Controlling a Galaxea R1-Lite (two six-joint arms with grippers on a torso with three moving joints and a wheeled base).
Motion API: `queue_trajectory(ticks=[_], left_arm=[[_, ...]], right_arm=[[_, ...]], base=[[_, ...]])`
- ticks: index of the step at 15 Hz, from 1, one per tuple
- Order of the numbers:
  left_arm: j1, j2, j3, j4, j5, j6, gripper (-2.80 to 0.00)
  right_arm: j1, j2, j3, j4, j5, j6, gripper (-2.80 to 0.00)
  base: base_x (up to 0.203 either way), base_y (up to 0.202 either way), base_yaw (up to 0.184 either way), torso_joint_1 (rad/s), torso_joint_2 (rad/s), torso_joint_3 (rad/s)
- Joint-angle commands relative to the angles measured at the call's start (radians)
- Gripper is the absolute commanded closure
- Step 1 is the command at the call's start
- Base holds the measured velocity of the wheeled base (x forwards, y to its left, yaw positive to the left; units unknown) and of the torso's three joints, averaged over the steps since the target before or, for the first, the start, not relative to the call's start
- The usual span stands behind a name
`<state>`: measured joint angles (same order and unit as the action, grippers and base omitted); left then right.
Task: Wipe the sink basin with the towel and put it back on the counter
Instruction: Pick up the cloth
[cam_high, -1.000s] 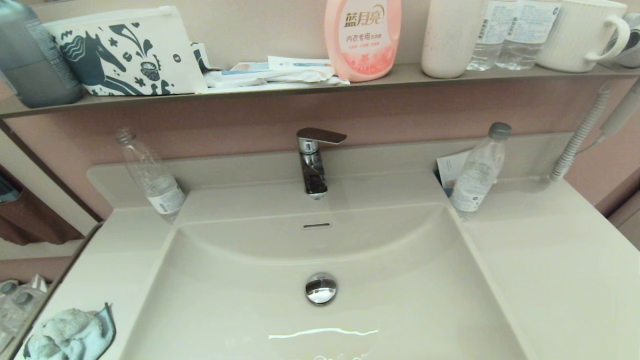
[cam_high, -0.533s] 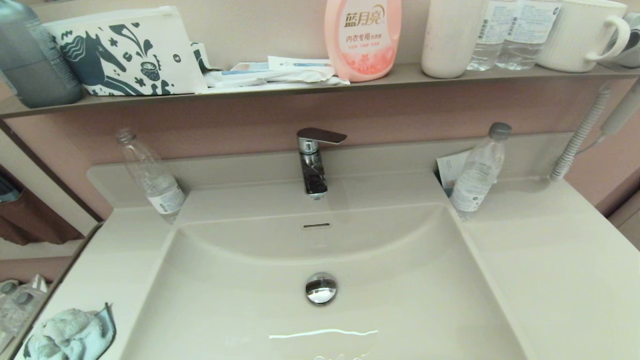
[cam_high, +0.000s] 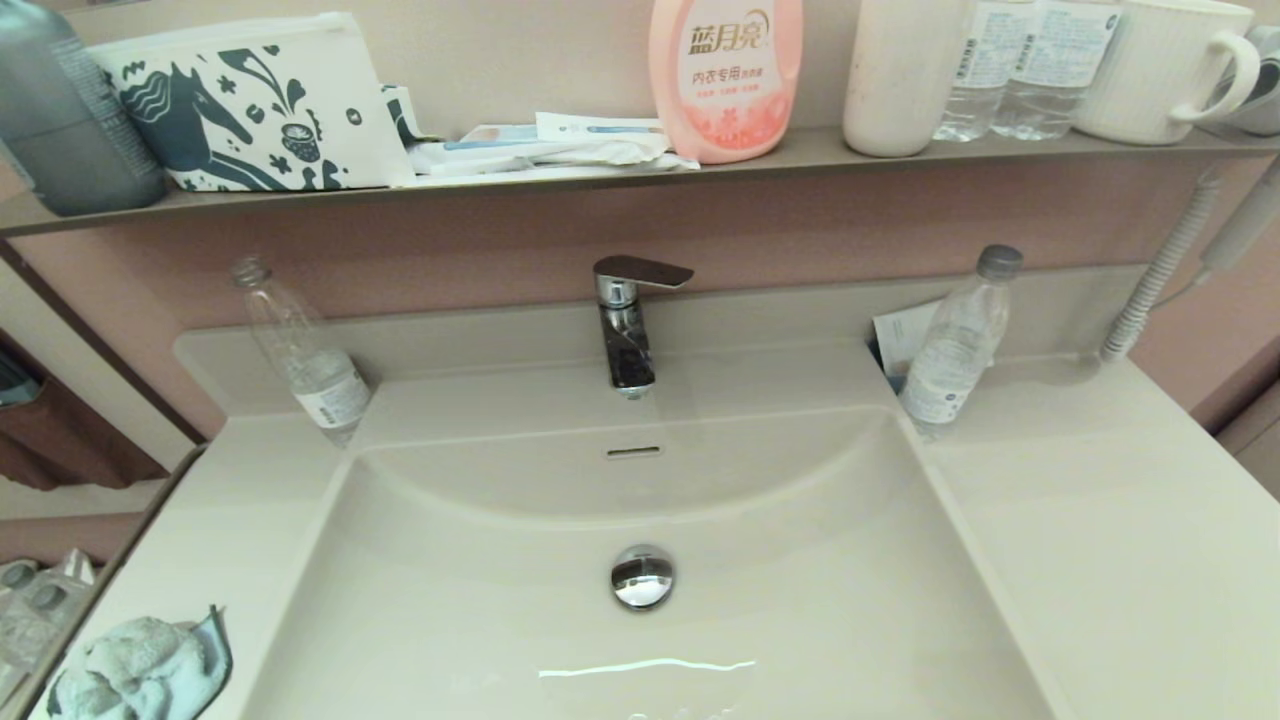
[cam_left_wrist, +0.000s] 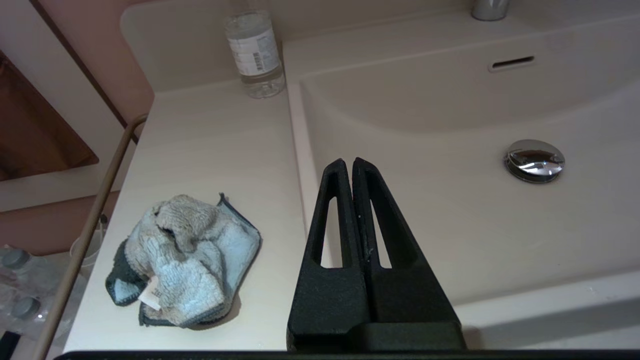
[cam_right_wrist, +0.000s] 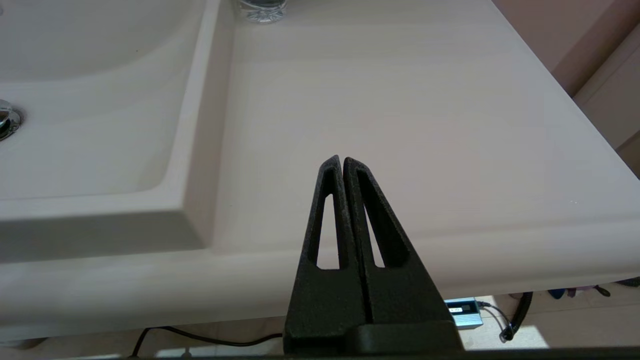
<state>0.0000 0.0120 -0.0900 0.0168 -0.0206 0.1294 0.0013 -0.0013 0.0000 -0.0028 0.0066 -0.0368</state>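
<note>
The towel (cam_high: 140, 668) (cam_left_wrist: 182, 260) lies crumpled on the counter (cam_high: 1100, 540) at the near left corner, left of the sink basin (cam_high: 500, 600). The basin has a chrome drain plug (cam_high: 641, 576) (cam_left_wrist: 534, 160) and an overflow slot (cam_high: 633, 452). My left gripper (cam_left_wrist: 348, 162) is shut and empty, hovering by the basin's left rim, apart from the towel. My right gripper (cam_right_wrist: 341, 160) is shut and empty above the front of the right counter (cam_right_wrist: 400, 100). Neither gripper shows in the head view.
A chrome faucet (cam_high: 625, 320) stands behind the basin. Clear bottles stand at the back left (cam_high: 300, 355) and back right (cam_high: 955, 340) of the counter. A wall shelf (cam_high: 600, 175) holds a horse-print pouch (cam_high: 240, 105), a pink bottle (cam_high: 725, 75) and cups. A metal rail (cam_left_wrist: 85, 235) runs along the counter's left edge.
</note>
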Motion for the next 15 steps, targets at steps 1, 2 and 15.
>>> queue_trajectory(ticks=[1,2,15], left_arm=[[0.000,0.064,-0.040,0.003,0.010,0.001,0.00],[0.000,0.111,-0.058,0.003,0.026,0.001,0.00],[0.095,0.943,-0.321,0.145,0.256,-0.065,0.00]], right_arm=[[0.000,0.001,0.000,0.000,0.000,0.003,0.00],[0.000,0.001,0.000,0.000,0.000,0.005,0.00],[0.000,0.001,0.000,0.000,0.000,0.005,0.00]], base=[[0.000,0.000,0.000,0.000,0.00,0.000],[0.000,0.000,0.000,0.000,0.00,0.000],[0.000,0.000,0.000,0.000,0.00,0.000]])
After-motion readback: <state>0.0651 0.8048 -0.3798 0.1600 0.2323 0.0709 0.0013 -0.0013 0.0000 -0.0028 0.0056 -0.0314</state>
